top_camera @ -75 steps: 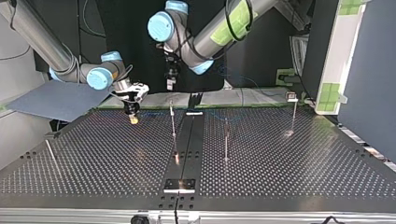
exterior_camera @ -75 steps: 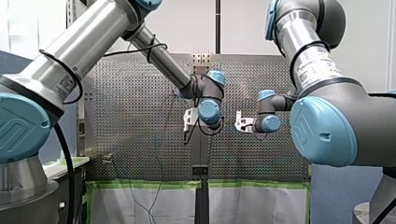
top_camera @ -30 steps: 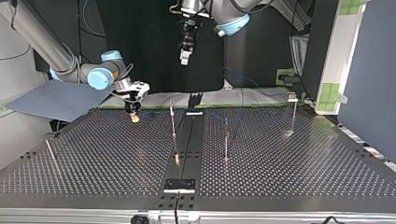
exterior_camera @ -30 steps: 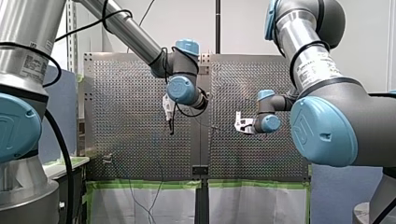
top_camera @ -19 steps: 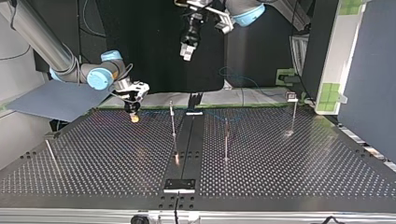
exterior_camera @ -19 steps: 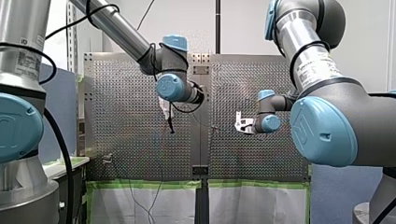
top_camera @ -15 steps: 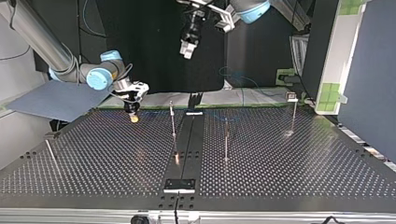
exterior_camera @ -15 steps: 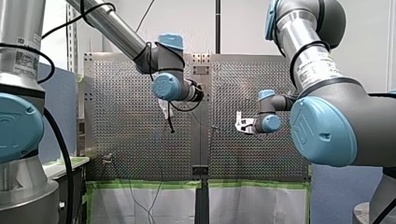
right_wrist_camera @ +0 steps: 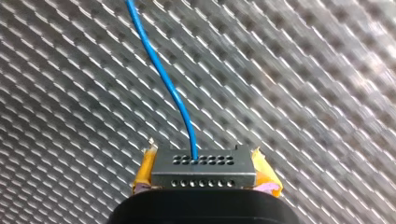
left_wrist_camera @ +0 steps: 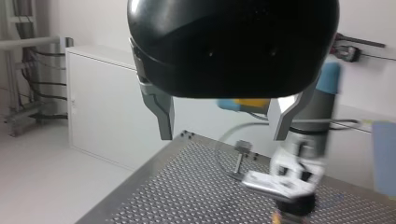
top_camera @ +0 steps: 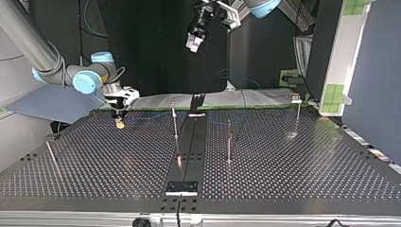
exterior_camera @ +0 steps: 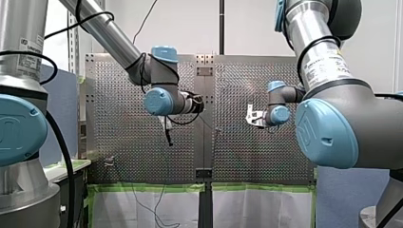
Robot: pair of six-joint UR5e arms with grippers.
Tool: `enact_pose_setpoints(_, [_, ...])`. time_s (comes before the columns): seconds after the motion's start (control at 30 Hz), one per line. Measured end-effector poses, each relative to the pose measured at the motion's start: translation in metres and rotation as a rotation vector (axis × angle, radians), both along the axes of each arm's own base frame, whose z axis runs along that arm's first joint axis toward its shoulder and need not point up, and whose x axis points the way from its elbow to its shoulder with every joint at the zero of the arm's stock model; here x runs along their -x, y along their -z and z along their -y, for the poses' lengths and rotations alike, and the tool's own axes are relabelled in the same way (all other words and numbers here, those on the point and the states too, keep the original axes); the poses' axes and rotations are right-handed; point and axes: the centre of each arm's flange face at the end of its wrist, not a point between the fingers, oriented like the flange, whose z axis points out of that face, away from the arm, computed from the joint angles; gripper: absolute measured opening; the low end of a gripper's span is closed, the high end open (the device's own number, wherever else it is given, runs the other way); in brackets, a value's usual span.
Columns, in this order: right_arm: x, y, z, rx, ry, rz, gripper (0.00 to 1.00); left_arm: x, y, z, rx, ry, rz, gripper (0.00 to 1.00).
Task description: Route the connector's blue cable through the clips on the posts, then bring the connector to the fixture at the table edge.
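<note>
Connector (right_wrist_camera: 203, 170), small grey holed block, pinched between yellow pads (right_wrist_camera: 145, 170) of right pincer (right_wrist_camera: 204, 174); thin blue cable (right_wrist_camera: 163, 79) trailing ahead over perforated steel worktop (right_wrist_camera: 303, 70). Left pincer (left_wrist_camera: 224, 123) spread, empty. Risk: taut cable twisting connector in pads, or missing slim metal posts (top_camera: 175, 122).

Front view: behind my shoulders, facing my reach, far.
Top view: across the counter (top_camera: 283, 161), high, facing me.
Left wrist: high, looking at my right end effector (left_wrist_camera: 282, 215).
Right wrist: close over the connector (right_wrist_camera: 203, 170).
Shared: the counter.
</note>
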Motion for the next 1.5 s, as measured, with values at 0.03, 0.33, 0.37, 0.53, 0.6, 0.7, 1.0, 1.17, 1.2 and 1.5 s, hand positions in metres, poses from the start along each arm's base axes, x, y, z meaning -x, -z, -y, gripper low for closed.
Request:
enact_pose_setpoints(0.03, [0.005,-0.007,0.003,0.007,0.016,0.01,0.0,0.001,0.004,-0.001,-0.003,0.0,-0.003,1.0])
enact_pose_setpoints(0.33, [0.053,-0.055,0.021,0.041,0.14,0.051,0.0,0.012,0.03,-0.019,-0.013,-0.005,-0.007,1.0])
enact_pose_setpoints(0.37, [0.058,-0.061,0.023,0.047,0.154,0.049,0.0,0.013,0.032,-0.021,-0.016,-0.007,-0.006,1.0])
enact_pose_setpoints(0.53, [0.079,-0.096,0.031,0.087,0.208,0.02,0.0,0.02,0.043,-0.032,-0.033,-0.015,-0.007,1.0])
enact_pose_setpoints(0.6, [0.083,-0.108,0.03,0.099,0.22,0.004,0.0,0.021,0.046,-0.035,-0.037,-0.018,-0.009,1.0])
enact_pose_setpoints(0.7, [0.083,-0.124,0.025,0.11,0.226,-0.019,0.0,0.021,0.047,-0.037,-0.04,-0.022,-0.01,1.0])
enact_pose_setpoints(1.0, [0.079,-0.165,0.003,0.128,0.216,-0.075,0.0,0.018,0.048,-0.039,-0.043,-0.031,-0.013,1.0])
enact_pose_setpoints(1.17, [0.085,-0.186,-0.007,0.137,0.225,-0.068,0.0,0.017,0.048,-0.04,-0.046,-0.034,-0.016,1.0])
enact_pose_setpoints(1.2, [0.087,-0.19,-0.009,0.14,0.228,-0.066,0.0,0.017,0.048,-0.04,-0.047,-0.034,-0.016,1.0])
enact_pose_setpoints(1.5, [0.106,-0.221,-0.023,0.176,0.271,-0.042,0.0,0.015,0.049,-0.042,-0.056,-0.041,-0.021,1.0])
